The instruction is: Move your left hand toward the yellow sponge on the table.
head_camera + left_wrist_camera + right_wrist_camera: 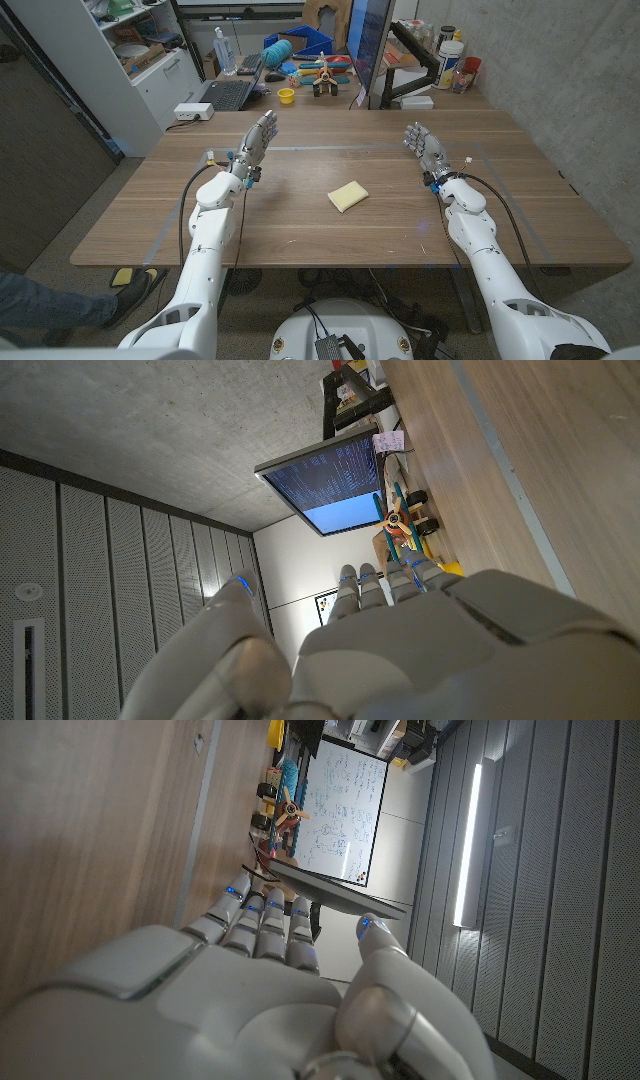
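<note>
A yellow sponge (347,196) lies flat near the middle of the wooden table (300,240). My left hand (255,143) is up off the table at the left, well behind and to the left of the sponge, fingers straight and apart, holding nothing. The same left hand (400,650) fills the lower part of the left wrist view, fingers stretched out. My right hand (423,148) stands at the right, also empty with fingers extended, and the right hand (250,990) shows likewise in the right wrist view.
Beyond the table's far edge sit a laptop (228,94), a small yellow cup (286,96), a wooden toy (324,80), a monitor (366,45) and a white box (193,112). A person's shoe (130,290) shows on the floor at the lower left.
</note>
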Controlling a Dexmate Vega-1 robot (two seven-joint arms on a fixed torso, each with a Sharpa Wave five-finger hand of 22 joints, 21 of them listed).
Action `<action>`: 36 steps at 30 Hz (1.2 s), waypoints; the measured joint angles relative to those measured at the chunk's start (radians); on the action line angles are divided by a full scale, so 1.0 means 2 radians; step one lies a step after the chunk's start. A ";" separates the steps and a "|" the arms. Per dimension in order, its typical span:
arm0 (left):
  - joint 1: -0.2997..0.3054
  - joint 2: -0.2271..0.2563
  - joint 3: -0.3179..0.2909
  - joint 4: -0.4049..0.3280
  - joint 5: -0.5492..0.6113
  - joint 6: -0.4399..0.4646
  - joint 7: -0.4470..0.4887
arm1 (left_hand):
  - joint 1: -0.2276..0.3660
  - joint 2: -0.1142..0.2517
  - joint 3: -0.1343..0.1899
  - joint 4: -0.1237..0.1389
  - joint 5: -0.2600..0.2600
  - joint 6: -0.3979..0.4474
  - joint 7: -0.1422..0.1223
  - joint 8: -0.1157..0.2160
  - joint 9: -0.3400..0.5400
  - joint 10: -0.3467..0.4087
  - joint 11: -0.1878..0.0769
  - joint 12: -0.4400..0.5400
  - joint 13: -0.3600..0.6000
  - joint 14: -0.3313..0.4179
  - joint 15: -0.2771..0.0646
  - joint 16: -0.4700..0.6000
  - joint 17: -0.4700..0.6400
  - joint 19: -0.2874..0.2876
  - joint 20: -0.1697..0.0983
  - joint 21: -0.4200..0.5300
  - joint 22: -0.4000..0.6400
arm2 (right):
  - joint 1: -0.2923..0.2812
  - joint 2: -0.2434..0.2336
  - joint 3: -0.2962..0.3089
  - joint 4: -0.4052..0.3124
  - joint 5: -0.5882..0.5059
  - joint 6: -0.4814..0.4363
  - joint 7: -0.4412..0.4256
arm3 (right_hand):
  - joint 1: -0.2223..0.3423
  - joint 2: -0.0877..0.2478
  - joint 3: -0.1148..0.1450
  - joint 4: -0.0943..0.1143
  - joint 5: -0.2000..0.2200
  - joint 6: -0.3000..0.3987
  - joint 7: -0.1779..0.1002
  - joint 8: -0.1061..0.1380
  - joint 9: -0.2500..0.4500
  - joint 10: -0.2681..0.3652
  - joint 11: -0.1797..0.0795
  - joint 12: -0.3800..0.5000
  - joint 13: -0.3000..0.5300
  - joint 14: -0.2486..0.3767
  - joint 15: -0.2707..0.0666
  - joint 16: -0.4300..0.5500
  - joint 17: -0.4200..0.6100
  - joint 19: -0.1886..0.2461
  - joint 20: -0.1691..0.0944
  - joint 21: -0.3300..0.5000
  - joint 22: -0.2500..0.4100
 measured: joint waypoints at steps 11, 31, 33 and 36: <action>0.004 -0.001 0.004 -0.013 0.003 0.000 -0.006 | 0.007 0.003 0.000 -0.004 0.000 0.000 0.000 0.000 0.000 0.000 0.000 0.000 0.000 0.000 0.000 0.000 0.000 0.000 0.000 0.000 0.000 | 0.000 0.002 0.004 0.000 0.001 0.002 0.001 | 0.000 0.000 0.000 0.000 0.000 0.000 0.000 0.000 -0.002 0.000 0.000 0.000 0.000 0.000 0.000 0.000 0.000 0.000 0.000 -0.003 0.000; 0.006 -0.003 0.014 -0.024 0.011 -0.007 -0.008 | 0.014 0.005 0.000 -0.008 0.000 0.004 -0.001 0.000 0.000 0.003 -0.003 0.000 0.000 0.003 -0.003 0.000 0.000 -0.003 0.003 -0.008 0.000 | 0.003 0.006 0.010 0.010 0.007 0.010 0.003 | 0.000 0.000 -0.004 0.000 0.000 0.000 0.000 0.000 -0.002 0.000 0.000 0.000 0.000 0.000 0.000 0.000 0.000 0.002 0.002 -0.007 0.000; 0.006 -0.003 0.015 -0.024 0.013 -0.008 -0.008 | 0.014 0.005 0.000 -0.008 0.000 0.004 -0.001 0.000 0.000 0.003 -0.003 0.000 0.000 0.003 -0.003 0.000 0.000 -0.003 0.003 -0.008 0.000 | 0.004 0.006 0.010 0.011 0.007 0.011 0.004 | 0.000 0.000 -0.004 0.000 0.000 0.000 0.000 0.000 -0.002 0.000 0.000 0.000 0.000 0.000 0.000 0.000 0.000 0.002 0.002 -0.007 0.000; 0.006 -0.002 0.017 -0.026 0.017 -0.008 -0.006 | 0.014 0.005 0.000 -0.008 0.000 0.004 -0.001 0.000 0.000 0.003 -0.003 0.000 0.000 0.003 -0.003 0.000 0.000 -0.003 0.003 -0.008 0.000 | 0.005 0.006 0.011 0.012 0.008 0.012 0.004 | 0.000 0.000 -0.004 0.000 0.000 0.000 0.000 0.000 -0.002 0.000 0.000 0.000 0.000 0.000 0.000 0.000 0.000 0.002 0.002 -0.009 0.000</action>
